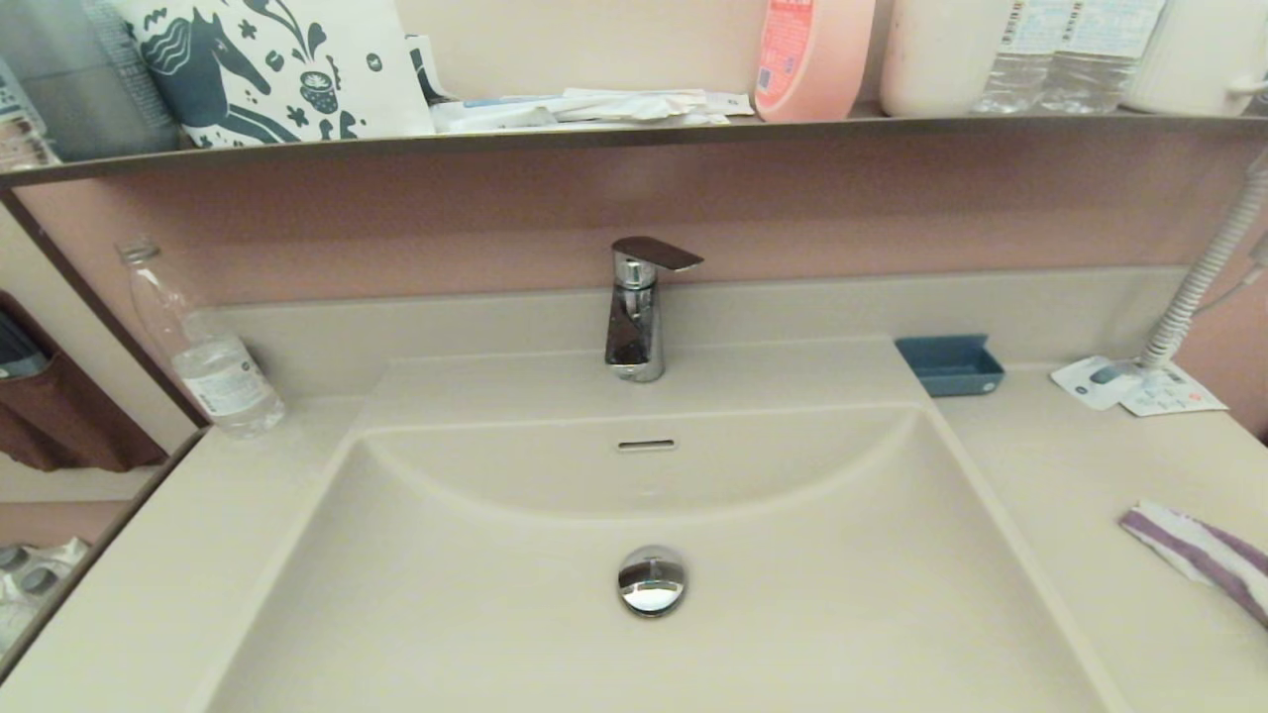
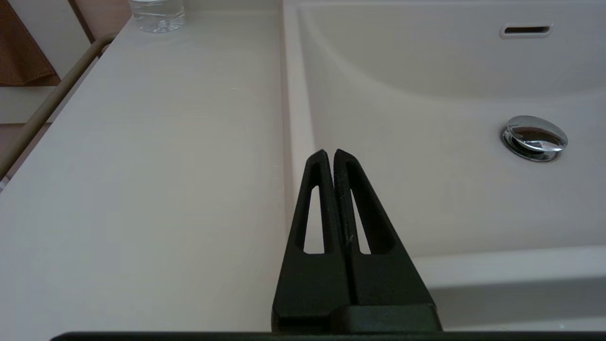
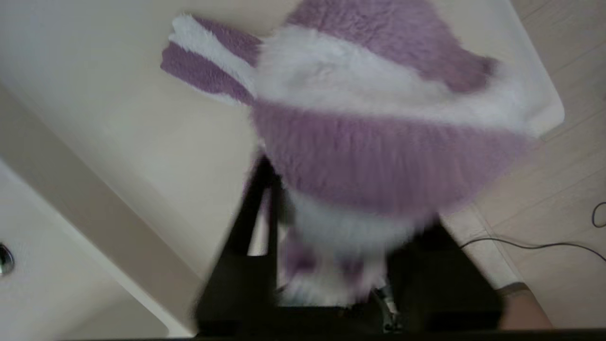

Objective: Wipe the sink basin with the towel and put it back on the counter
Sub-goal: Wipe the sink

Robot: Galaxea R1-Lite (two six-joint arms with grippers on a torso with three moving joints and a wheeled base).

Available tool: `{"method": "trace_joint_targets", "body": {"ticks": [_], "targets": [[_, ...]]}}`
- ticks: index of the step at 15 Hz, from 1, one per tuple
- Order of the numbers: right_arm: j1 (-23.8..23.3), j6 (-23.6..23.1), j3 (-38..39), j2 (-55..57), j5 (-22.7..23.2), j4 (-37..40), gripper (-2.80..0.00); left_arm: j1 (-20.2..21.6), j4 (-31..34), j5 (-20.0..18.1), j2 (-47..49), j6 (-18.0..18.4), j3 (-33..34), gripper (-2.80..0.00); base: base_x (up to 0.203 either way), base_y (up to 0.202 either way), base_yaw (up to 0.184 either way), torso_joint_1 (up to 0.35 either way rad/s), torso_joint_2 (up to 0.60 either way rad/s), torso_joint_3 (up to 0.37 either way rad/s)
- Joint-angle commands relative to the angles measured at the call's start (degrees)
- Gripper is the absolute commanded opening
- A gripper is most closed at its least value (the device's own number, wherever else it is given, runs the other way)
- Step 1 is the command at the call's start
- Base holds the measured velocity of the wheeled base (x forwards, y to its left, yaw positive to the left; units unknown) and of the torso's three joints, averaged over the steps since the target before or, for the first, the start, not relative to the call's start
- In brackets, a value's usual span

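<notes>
Now your right fingers (image 3: 331, 265) are opening at one fuzzy purple-and-white striped towel (image 3: 369, 142) on the cream desk (image 3: 118, 109); your left fingers (image 2: 330, 158) are closed.

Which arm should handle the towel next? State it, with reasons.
Right. The towel lies on the counter at the robot's right, bunched between the right gripper's open fingers. The left gripper is shut, by the sink basin's left edge.
</notes>
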Motion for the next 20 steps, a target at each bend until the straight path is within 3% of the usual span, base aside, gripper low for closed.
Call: {"method": "trace_joint_targets", "body": {"ticks": [1, 5, 8, 9, 14, 20], "targets": [[1.73, 1.44, -0.97, -0.19, -1.6, -0.9, 0.0, 0.0, -0.03, 0.0, 0.07, -0.04, 0.01, -2.8, 0.0, 0.0, 0.0, 0.0, 0.0, 0.0], [4.93, 5.11, -4.77, -0.45, -4.56, -0.91, 0.0, 0.08, -0.04, 0.0, 0.07, -0.04, 0.01, -2.8, 0.0, 0.0, 0.0, 0.0, 0.0, 0.0], [5.26, 4.88, -1.32, -2.55, -4.78, 1.87, 0.0, 0.0, 0.04, 0.0, 0.07, -0.04, 0.01, -2.8, 0.0, 0.0, 0.0, 0.0, 0.0, 0.0], [5.22, 4.36, 0.75, -3.18, -4.98, 1.91, -2.8, 0.06, -0.01, 0.0, 0.07, -0.04, 0.01, -2.8, 0.0, 0.0, 0.0, 0.0, 0.0, 0.0], [6.64, 2.75, 4.75, -9.15, -3.78, 1.63, -2.8, 0.07, 0.05, 0.0, 0.07, -0.04, 0.01, -2.8, 0.0, 0.0, 0.0, 0.0, 0.0, 0.0], [18.7, 1.94, 18.53, -33.25, 0.52, 1.94, -2.8, 0.08, 0.03, 0.0, 0.07, -0.04, 0.01, -2.8, 0.0, 0.0, 0.0, 0.0, 0.0, 0.0]]}}
